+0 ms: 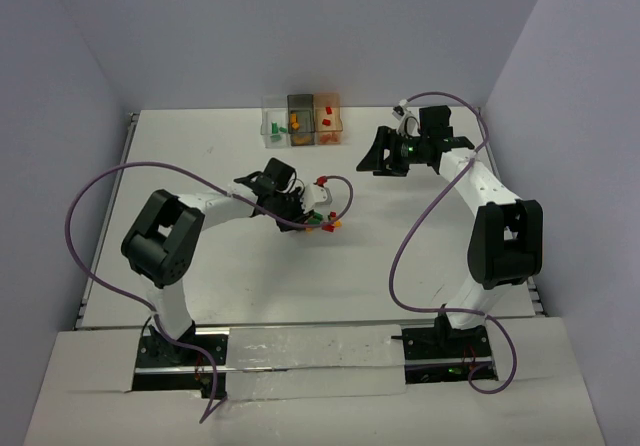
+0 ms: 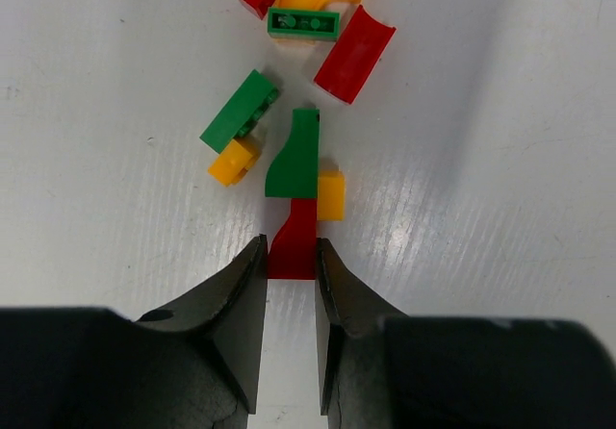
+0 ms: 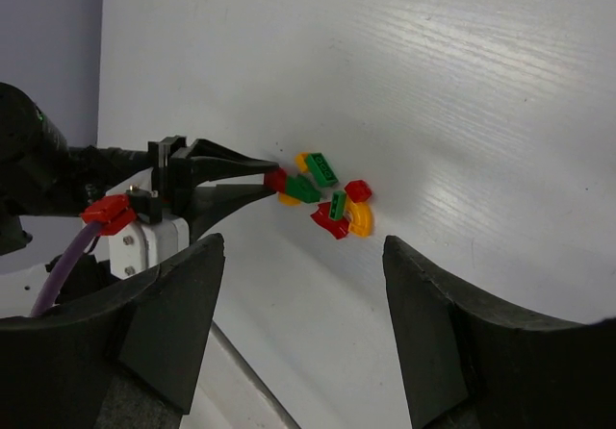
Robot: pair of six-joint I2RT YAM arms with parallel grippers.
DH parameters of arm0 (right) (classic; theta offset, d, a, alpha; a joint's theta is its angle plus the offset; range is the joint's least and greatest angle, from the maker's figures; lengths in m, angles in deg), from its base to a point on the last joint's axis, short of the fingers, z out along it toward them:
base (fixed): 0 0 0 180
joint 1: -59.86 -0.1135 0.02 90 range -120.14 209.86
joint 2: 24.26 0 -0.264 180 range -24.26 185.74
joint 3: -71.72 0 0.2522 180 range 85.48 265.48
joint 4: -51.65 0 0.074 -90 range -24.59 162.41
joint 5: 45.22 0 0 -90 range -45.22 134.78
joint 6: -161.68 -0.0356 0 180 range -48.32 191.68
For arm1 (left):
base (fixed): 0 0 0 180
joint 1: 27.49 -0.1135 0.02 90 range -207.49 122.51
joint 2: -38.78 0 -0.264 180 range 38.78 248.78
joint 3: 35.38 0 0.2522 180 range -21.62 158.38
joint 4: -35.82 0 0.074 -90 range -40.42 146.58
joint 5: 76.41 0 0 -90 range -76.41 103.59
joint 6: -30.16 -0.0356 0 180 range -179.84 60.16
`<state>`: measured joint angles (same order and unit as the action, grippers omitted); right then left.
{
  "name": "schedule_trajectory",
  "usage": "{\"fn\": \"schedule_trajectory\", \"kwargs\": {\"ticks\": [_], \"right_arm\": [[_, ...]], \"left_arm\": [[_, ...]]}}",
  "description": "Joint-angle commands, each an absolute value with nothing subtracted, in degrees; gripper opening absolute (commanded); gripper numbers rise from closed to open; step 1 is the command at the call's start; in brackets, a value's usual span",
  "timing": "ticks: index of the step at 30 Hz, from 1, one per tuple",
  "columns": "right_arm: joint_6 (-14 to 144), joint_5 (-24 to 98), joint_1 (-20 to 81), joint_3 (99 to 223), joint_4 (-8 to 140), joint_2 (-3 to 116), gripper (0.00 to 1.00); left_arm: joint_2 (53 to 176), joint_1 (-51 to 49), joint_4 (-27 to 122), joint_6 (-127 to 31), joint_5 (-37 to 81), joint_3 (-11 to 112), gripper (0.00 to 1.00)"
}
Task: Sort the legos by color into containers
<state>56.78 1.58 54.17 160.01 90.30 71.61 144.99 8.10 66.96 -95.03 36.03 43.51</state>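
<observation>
A cluster of red, green and orange-yellow legos [image 2: 295,155] lies on the white table, also seen in the top view [image 1: 326,224] and the right wrist view [image 3: 332,198]. My left gripper [image 2: 290,254] is shut on a red lego [image 2: 295,241] at the near end of the cluster, both fingertips against its sides, low at the table. A green sloped lego touches the red one's far end. My right gripper [image 1: 385,156] is open and empty, held above the table right of the containers. The clear [image 1: 272,123], dark grey [image 1: 300,118] and orange-tinted [image 1: 329,118] containers stand at the back.
Each container holds a few small legos. The left arm's purple cable [image 1: 345,201] loops beside the cluster. The table's back edge meets the wall just behind the containers. The left gripper [image 3: 241,171] shows in the right wrist view.
</observation>
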Motion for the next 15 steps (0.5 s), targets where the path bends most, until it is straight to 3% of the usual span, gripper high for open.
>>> {"fn": "schedule_trajectory", "kwargs": {"ticks": [1,15], "right_arm": [[54.98,-0.42,55.21,158.62,87.03,70.38,0.73],[32.62,-13.15,51.6,147.79,62.35,68.0,0.7]], "left_arm": [[139.47,8.54,65.93,-91.09,34.25,44.67,0.01],[127.21,9.55,61.8,-68.27,19.84,44.74,0.0]]}}
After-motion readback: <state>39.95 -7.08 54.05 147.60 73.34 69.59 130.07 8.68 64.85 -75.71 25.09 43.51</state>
